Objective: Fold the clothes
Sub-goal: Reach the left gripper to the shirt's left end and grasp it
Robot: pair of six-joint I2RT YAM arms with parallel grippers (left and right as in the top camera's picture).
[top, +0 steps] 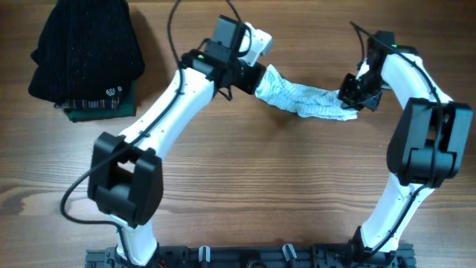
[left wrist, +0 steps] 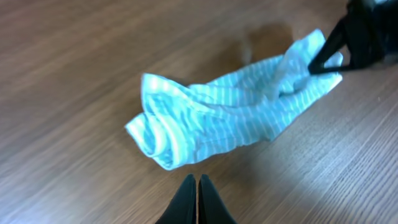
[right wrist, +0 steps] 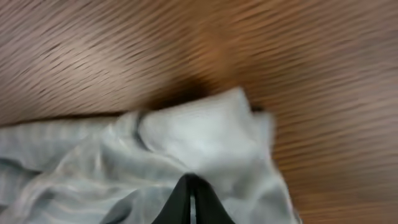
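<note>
The small garment (top: pixel 305 99) is pale blue-white with fine stripes. The tabletop (top: pixel 260 186) is brown with wood grain. At ten o'clock are a black knit garment (top: pixel 85 45) and a dark green garment (top: pixel 100 112) with plaid trim. The robot arms (top: pixel 175 104) are white and black.

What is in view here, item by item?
small thin finely striped garment: one, pale blue-white, bunched mid-table between the grippers
black knit garment: one, black, far left of the table, on top of the green one
dark green garment with plaid trim: one, dark green, under the black knit
wooden table: one, brown, beneath everything
left gripper: one, black, shut and empty, beside the striped garment's end
right gripper: one, black, shut on the striped garment's other end
</note>
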